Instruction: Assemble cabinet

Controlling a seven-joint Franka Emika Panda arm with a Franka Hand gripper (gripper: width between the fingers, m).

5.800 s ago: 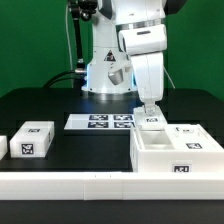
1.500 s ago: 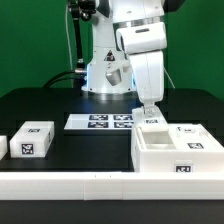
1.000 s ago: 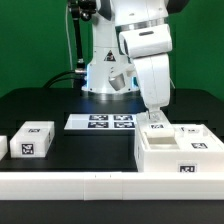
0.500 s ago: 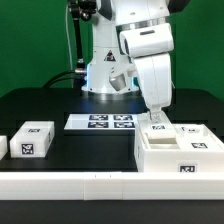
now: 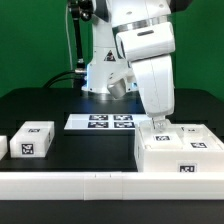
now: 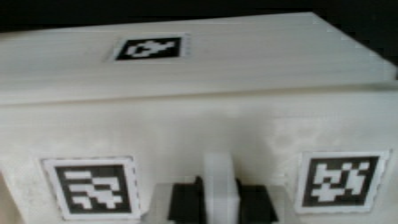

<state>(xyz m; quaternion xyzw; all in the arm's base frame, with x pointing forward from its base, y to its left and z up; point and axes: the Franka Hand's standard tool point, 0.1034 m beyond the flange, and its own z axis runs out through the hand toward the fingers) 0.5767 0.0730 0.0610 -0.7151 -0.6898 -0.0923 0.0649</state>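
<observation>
At the far edge of the cabinet (image 5: 165,160), the end effector (image 5: 161,127) clamps a part going into it, fingertips (image 6: 180,203) blurred and cropped.

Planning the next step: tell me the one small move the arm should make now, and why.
Probably have the gripper push the held part the rest of the way into the cabinet, then let go. It sits low at the cabinet's far wall, arm tilted, and the wrist view shows dark fingers flanking a white rib, clamped between them.

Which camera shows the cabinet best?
The exterior view: the cabinet shows most of its body, tagged on top and front. The wrist view gives only a blurred close-up of its tagged faces.
</observation>
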